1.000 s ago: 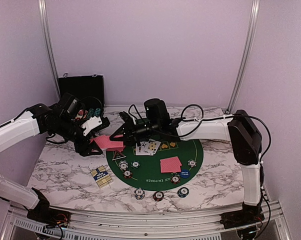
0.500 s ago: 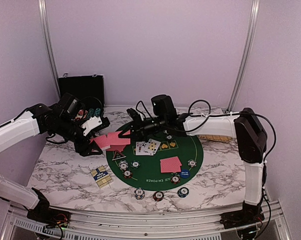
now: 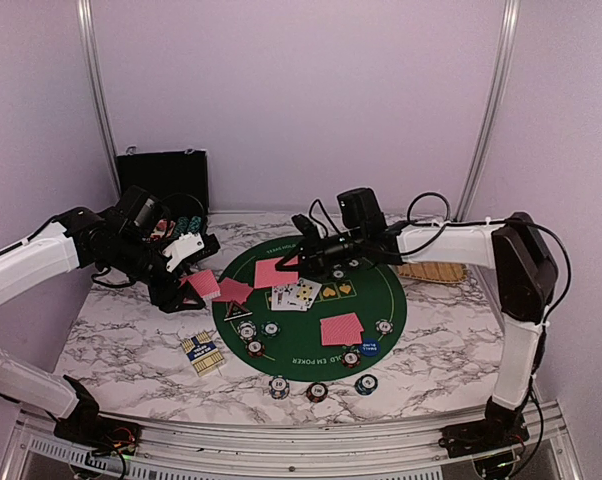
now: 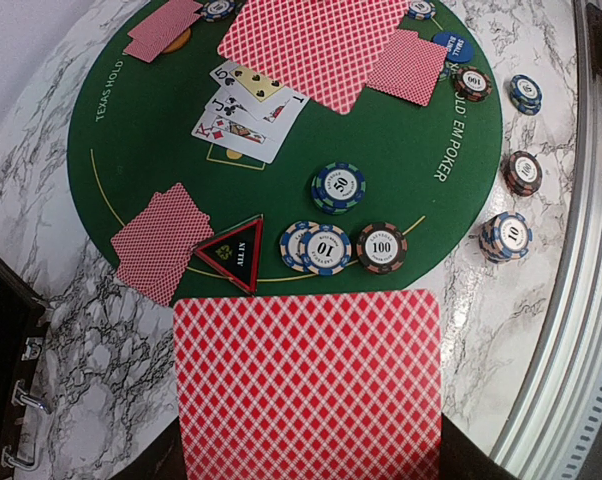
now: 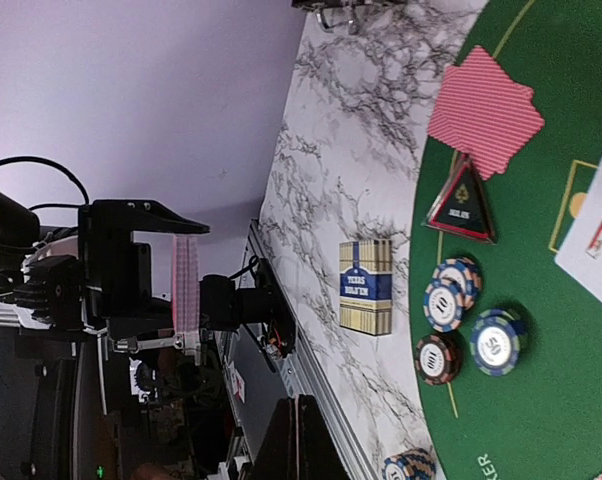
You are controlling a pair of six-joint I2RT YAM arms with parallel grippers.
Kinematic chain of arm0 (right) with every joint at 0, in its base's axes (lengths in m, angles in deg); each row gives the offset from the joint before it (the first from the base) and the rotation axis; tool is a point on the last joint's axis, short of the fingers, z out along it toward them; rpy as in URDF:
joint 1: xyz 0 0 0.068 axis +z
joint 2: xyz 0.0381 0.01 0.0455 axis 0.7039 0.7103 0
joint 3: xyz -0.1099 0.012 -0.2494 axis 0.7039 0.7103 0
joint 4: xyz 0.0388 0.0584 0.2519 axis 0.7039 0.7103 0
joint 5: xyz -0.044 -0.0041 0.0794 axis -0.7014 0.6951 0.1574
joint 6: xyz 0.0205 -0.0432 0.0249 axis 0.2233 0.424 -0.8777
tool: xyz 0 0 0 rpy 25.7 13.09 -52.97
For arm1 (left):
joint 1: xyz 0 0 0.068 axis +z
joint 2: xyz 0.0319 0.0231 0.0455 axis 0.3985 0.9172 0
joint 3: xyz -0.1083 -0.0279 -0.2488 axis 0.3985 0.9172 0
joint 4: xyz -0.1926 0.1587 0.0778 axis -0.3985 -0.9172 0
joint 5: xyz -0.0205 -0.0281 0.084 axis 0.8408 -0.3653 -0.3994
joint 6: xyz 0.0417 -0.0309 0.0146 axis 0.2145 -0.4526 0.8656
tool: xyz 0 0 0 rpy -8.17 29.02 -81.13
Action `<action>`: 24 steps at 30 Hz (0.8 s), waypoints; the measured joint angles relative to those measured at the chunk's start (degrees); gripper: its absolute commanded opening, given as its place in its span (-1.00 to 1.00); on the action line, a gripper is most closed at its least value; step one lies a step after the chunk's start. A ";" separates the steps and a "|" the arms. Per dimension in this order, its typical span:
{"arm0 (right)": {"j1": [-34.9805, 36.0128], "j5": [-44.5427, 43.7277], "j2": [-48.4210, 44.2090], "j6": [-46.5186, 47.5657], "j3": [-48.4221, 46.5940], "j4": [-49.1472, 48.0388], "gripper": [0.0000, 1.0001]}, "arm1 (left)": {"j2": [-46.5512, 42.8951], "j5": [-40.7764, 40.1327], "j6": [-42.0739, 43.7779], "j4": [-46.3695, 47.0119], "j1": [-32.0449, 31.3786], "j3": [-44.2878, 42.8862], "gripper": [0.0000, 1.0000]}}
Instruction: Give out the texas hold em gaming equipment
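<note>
My left gripper [image 3: 188,282] hovers over the marble left of the green mat [image 3: 366,300], holding a deck of red-backed cards [image 4: 306,385] that fills the bottom of the left wrist view. My right gripper [image 3: 294,262] is shut on a single red-backed card [image 3: 271,272] above the mat's far left part. That card also shows in the left wrist view as a card [image 4: 316,45] hanging above the mat. Two red-backed cards [image 3: 231,291] lie at the mat's left edge beside the black triangular button [image 3: 238,313]. Face-up cards [image 3: 296,294] lie mid-mat, with chips [image 3: 254,348] nearby.
A striped card box [image 3: 201,351] lies on the marble front left. The black case [image 3: 163,176] stands open at the back left and a tan tray [image 3: 431,272] sits behind the right forearm. Three chip stacks [image 3: 317,391] line the front, near a blue button [image 3: 369,347].
My right gripper closed on a card at the left gripper's deck and carried it right, over the mat. The left arm and its deck stayed put.
</note>
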 measured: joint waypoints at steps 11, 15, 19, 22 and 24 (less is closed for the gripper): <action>-9.11 -7.19 -0.42 13.88 3.06 14.10 -1.00 | 0.00 0.00 -0.17 0.00 0.00 0.00 -1.00; -10.56 -9.99 0.72 17.27 3.10 16.28 -1.00 | 0.00 -0.02 -0.17 0.00 0.00 0.00 -1.00; -10.95 -12.68 3.93 19.85 2.49 18.29 -1.00 | 0.00 -0.02 -0.17 0.02 0.00 0.00 -1.00; -10.95 -13.97 6.84 21.05 0.96 19.76 -1.00 | 0.00 -0.02 -0.17 0.02 0.00 0.00 -1.00; -10.95 -14.40 8.76 21.68 -0.59 20.41 -1.00 | 0.00 -0.02 -0.17 0.02 0.00 0.00 -1.00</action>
